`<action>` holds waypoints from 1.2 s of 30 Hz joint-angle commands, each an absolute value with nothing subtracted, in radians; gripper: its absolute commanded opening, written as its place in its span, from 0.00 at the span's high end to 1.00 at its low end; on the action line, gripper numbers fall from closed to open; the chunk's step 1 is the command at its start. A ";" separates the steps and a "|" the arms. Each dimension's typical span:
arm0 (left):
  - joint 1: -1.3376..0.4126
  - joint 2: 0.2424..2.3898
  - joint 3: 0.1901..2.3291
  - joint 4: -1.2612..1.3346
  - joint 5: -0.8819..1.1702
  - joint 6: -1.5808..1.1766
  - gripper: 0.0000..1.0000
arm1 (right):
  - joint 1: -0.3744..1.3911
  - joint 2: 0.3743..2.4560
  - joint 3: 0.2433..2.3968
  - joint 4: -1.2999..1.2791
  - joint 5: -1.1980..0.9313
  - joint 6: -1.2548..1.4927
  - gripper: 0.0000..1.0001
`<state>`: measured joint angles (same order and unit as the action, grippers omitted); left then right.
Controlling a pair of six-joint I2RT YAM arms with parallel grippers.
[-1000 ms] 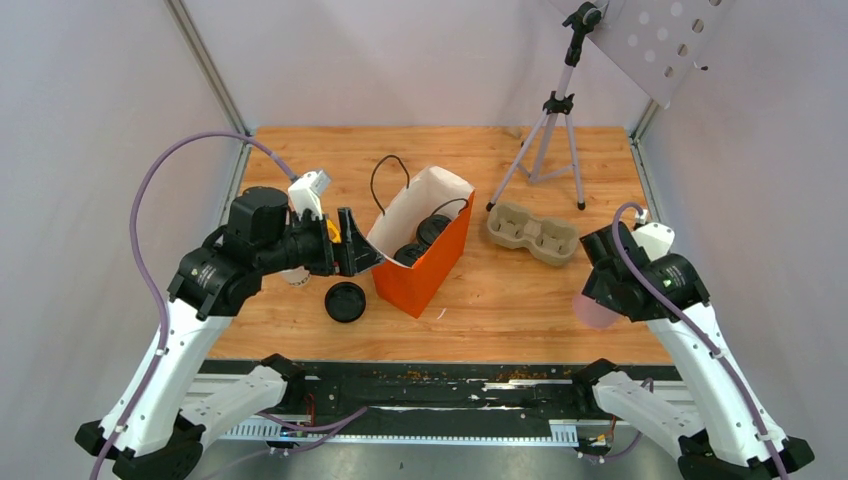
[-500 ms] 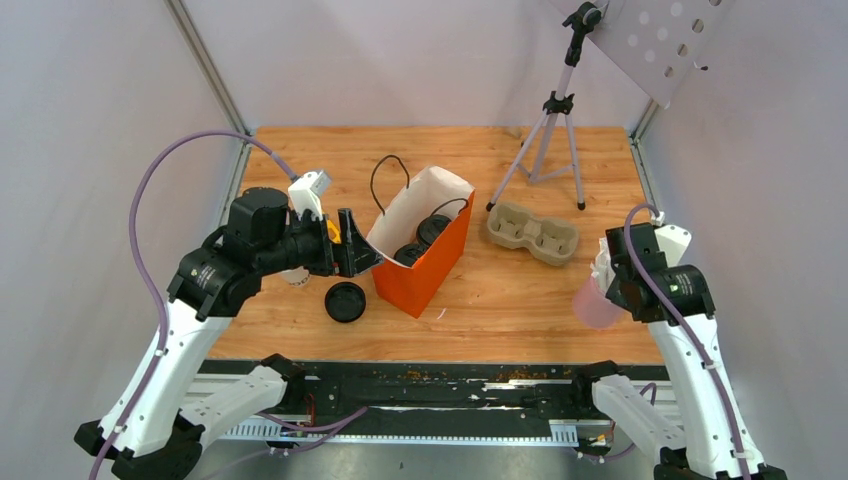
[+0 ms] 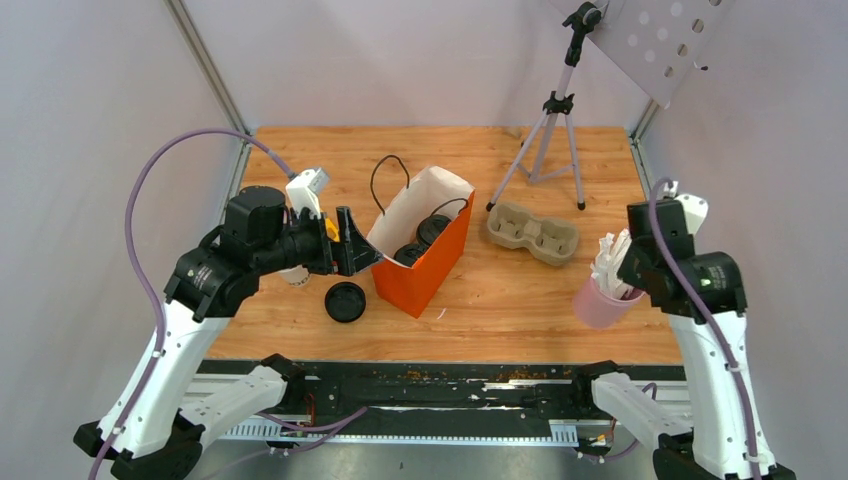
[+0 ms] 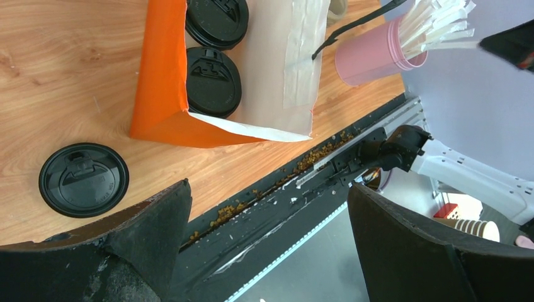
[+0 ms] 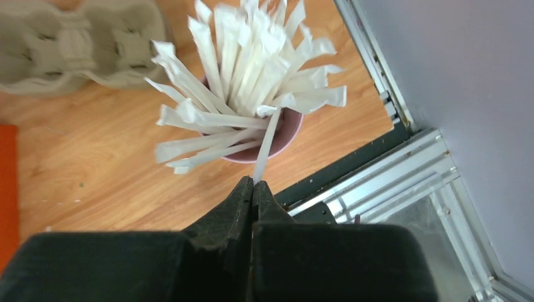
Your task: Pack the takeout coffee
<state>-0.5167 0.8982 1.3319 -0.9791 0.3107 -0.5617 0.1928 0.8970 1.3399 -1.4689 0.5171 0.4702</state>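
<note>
Right wrist view: the right gripper (image 5: 253,189) pinches one white paper-wrapped straw (image 5: 266,148) in the pink plastic cup (image 5: 288,134) — a skewed pull could topple it. The left gripper (image 4: 267,189) gapes wide by the orange paper bag (image 4: 160,82), two black takeout coffee cup lids inside.

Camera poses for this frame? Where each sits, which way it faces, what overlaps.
Top external: above and behind the bases, looking down at the table; left arm and right arm show.
Left wrist: on the left arm, looking down at the orange bag and near edge; open left tool frames it.
Right wrist: looking down at the pink cup; right tool shut on a wrapped straw.
Shared: both wrist views show the pink cup.
</note>
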 commanded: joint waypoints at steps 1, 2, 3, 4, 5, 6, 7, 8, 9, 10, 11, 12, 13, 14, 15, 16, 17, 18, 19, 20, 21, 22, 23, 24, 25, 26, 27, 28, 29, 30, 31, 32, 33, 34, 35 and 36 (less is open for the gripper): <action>-0.522 0.890 1.369 -0.977 0.306 -0.543 0.00 | 0.188 0.931 1.614 -1.568 0.522 0.408 1.00; -0.522 0.891 1.370 -0.977 0.308 -0.543 0.00 | 0.187 0.945 1.673 -1.591 0.521 0.407 1.00; -0.522 0.892 1.370 -0.974 0.314 -0.548 0.00 | 0.187 0.958 1.732 -1.606 0.515 0.396 1.00; -0.522 0.893 1.372 -0.971 0.322 -0.552 0.00 | 0.187 0.967 1.782 -1.608 0.486 0.377 1.00; -0.522 0.895 1.376 -0.965 0.332 -0.559 0.00 | 0.187 0.974 1.834 -1.609 0.459 0.365 1.00; -0.522 0.898 1.380 -0.958 0.344 -0.566 0.00 | 0.188 0.981 1.878 -1.608 0.422 0.364 1.00; -0.522 0.899 1.383 -0.954 0.352 -0.572 0.00 | 0.187 0.989 1.914 -1.608 0.392 0.368 1.00; -0.522 0.902 1.387 -0.953 0.358 -0.576 0.00 | 0.187 0.996 1.945 -1.608 0.360 0.373 1.00; -0.522 0.905 1.390 -0.953 0.359 -0.577 0.00 | 0.187 1.005 1.967 -1.608 0.329 0.381 1.00; -0.522 0.906 1.393 -0.956 0.358 -0.576 0.00 | 0.187 1.009 1.983 -1.608 0.301 0.393 1.00; -0.522 0.906 1.392 -0.958 0.355 -0.577 0.00 | 0.187 1.013 1.999 -1.608 0.275 0.402 1.00; -0.522 0.907 1.391 -0.960 0.354 -0.576 0.00 | 0.187 1.016 2.014 -1.608 0.255 0.411 1.00; -0.521 0.906 1.388 -0.961 0.354 -0.577 0.00 | 0.187 1.020 2.029 -1.607 0.245 0.420 1.00; -0.522 0.905 1.387 -0.962 0.355 -0.579 0.00 | 0.187 1.023 2.042 -1.606 0.241 0.432 1.00; -0.522 0.904 1.385 -0.962 0.356 -0.581 0.00 | 0.187 1.025 2.057 -1.606 0.243 0.440 1.00; -0.522 0.904 1.383 -0.961 0.356 -0.582 0.00 | 0.187 1.029 2.070 -1.602 0.246 0.446 1.00; -0.522 0.905 1.384 -0.962 0.354 -0.582 0.00 | 0.187 1.028 2.079 -1.589 0.240 0.446 1.00; -0.522 0.905 1.384 -0.962 0.352 -0.581 0.00 | 0.187 1.024 2.088 -1.563 0.233 0.443 1.00; -0.522 0.907 1.385 -0.962 0.352 -0.581 0.00 | 0.187 1.018 2.093 -1.549 0.227 0.443 1.00; -0.522 0.910 1.389 -0.962 0.354 -0.581 0.00 | 0.187 1.014 2.098 -1.531 0.219 0.446 1.00; -0.522 0.912 1.394 -0.965 0.354 -0.582 0.00 | 0.188 1.009 2.101 -1.503 0.209 0.448 1.00; -0.521 0.916 1.400 -0.966 0.355 -0.583 0.00 | 0.188 1.003 2.098 -1.478 0.192 0.451 1.00; -0.522 0.919 1.407 -0.966 0.356 -0.583 0.00 | 0.187 0.996 2.091 -1.447 0.172 0.451 1.00; -0.522 0.923 1.412 -0.965 0.357 -0.584 0.00 | 0.187 0.987 2.075 -1.414 0.150 0.455 1.00; -0.522 0.926 1.417 -0.966 0.358 -0.582 0.00 | 0.187 0.976 2.050 -1.381 0.125 0.460 1.00; -0.522 0.930 1.418 -0.966 0.357 -0.581 0.00 | 0.186 0.963 2.010 -1.336 0.093 0.464 1.00; -0.522 0.932 1.417 -0.965 0.356 -0.581 0.00 | 0.187 0.950 1.967 -1.286 0.045 0.463 0.99; -0.522 0.933 1.414 -0.964 0.356 -0.583 0.00 | 0.187 0.939 1.920 -1.237 -0.007 0.465 0.99; -0.522 0.932 1.411 -0.962 0.356 -0.583 0.00 | 0.187 0.930 1.879 -1.195 -0.060 0.471 0.99; -0.521 0.934 1.410 -0.962 0.357 -0.583 0.00 | 0.187 0.926 1.842 -1.167 -0.101 0.488 0.99; -0.521 0.934 1.408 -0.963 0.357 -0.584 0.00 | 0.187 0.929 1.806 -1.137 -0.139 0.503 0.99; -0.522 0.933 1.410 -0.964 0.356 -0.585 0.00 | 0.187 0.935 1.778 -1.105 -0.186 0.515 0.99; -0.522 0.934 1.412 -0.967 0.354 -0.585 0.00 | 0.188 0.946 1.754 -1.079 -0.226 0.521 1.00; -0.522 0.934 1.412 -0.968 0.352 -0.587 0.00 | 0.188 0.959 1.742 -1.055 -0.261 0.522 1.00; -0.521 0.934 1.415 -0.968 0.351 -0.585 0.00 | 0.189 0.974 1.736 -1.039 -0.279 0.519 1.00; -0.521 0.934 1.415 -0.969 0.350 -0.584 0.00 | 0.189 0.989 1.735 -1.021 -0.286 0.518 1.00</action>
